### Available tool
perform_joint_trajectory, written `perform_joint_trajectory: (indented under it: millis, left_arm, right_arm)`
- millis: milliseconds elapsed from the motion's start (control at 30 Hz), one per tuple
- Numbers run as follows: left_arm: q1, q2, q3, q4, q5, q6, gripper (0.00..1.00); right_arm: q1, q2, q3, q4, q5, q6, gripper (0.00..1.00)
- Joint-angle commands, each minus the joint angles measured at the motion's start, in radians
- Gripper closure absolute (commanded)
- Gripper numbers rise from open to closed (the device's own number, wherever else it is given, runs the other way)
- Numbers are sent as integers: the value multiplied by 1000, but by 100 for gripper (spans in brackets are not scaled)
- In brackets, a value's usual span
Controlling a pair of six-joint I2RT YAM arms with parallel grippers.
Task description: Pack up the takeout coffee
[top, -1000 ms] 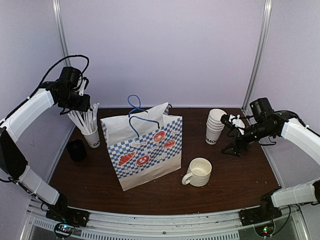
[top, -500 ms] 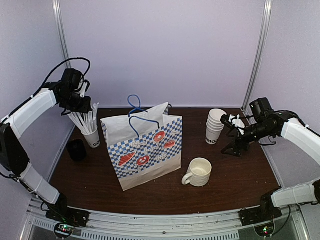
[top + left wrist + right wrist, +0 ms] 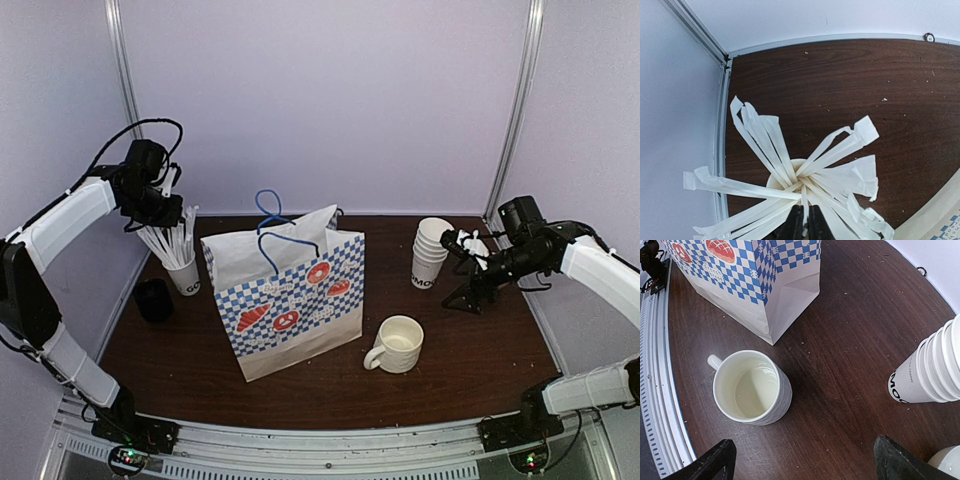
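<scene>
The takeout coffee is out of view in every frame. My left gripper (image 3: 165,212) (image 3: 804,221) hangs over a white paper cup (image 3: 185,276) (image 3: 782,172) at the table's back left. Paper-wrapped straws (image 3: 812,165) fan out of that cup. The left jaws are shut on one thin wrapped straw (image 3: 805,202) that runs up between them. At the right side of the table my right gripper (image 3: 458,270) (image 3: 805,455) stands wide open above bare wood. Nothing lies between its fingers.
A blue-and-white checked paper bag (image 3: 295,300) (image 3: 755,275) with blue handles stands open mid-table. A white handled mug (image 3: 398,343) (image 3: 751,387) sits in front of its right corner. A stack of lidless paper cups (image 3: 430,255) (image 3: 932,367) stands back right. A small black object (image 3: 153,300) sits at the left edge.
The left jaws have closed onto one wrapped straw, and the left arm has sunk slightly. The right arm has hardly moved and stays open.
</scene>
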Motion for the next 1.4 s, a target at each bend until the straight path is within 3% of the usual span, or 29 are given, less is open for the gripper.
perform_joint_trajectory:
  millis: [0,533,800,1033,1367]
  left_arm:
    - [8,-33,9,2,11,10,97]
    - [8,-328,295,-307,-35,39,100]
    - [8,-424,441,-261,260,-56,100]
    - [8,-465,371,-75,601,-281,100]
    - [7,-541,252,-53,765,-447,100]
  right_arm:
    - [-7,5,0,-15,1,-11,1]
    - [-7,9,1,-19,5,-15,1]
    - [-7,7,1,-19,14,-15,1]
    - [-7,13,-2,-18,22,-18,0]
    - [-7,25,0,-17,28,-20,1]
